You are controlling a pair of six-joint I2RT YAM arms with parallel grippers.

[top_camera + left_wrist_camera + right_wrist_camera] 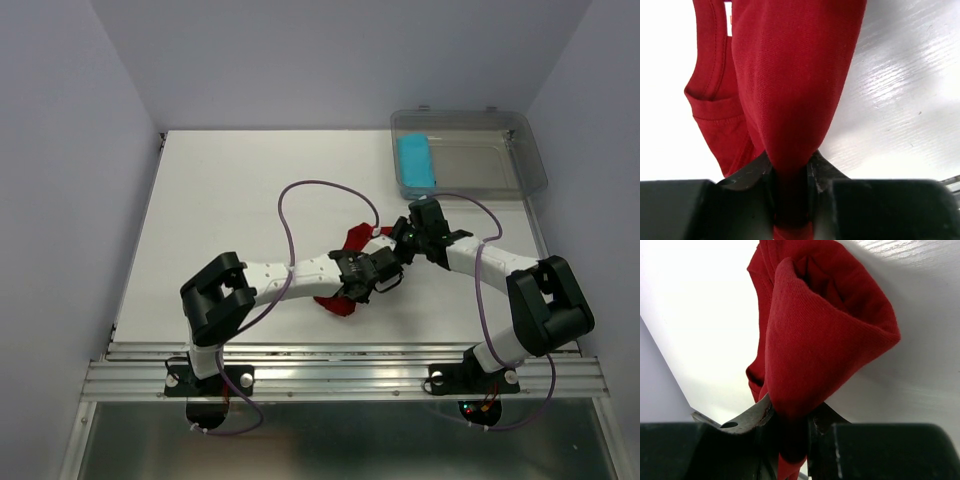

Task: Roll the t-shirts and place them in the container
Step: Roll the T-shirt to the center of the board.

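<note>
Gripping a thick fold of the red t-shirt [790, 75], the left end effector [790, 172] is clenched on cloth. Risk: a bunched pinch like this may slip out under pull, or drag only some layers.

Just beyond, the right end effector [789, 415] is clenched on the same shirt, holding a loose cone of fabric.

The shirt sits mid-desk [220, 200], crumpled under and between both wrists, not flat. Risk: pulling apart would stretch or twist it, and rolling from this bunch would likely give a lopsided, loose roll.

Cables [286, 205] loop near the cloth; a snag is possible.

Far right corner: cyan t-shirt [415, 165], a compact roll, inside the clear bin [532, 150], well apart.
</note>
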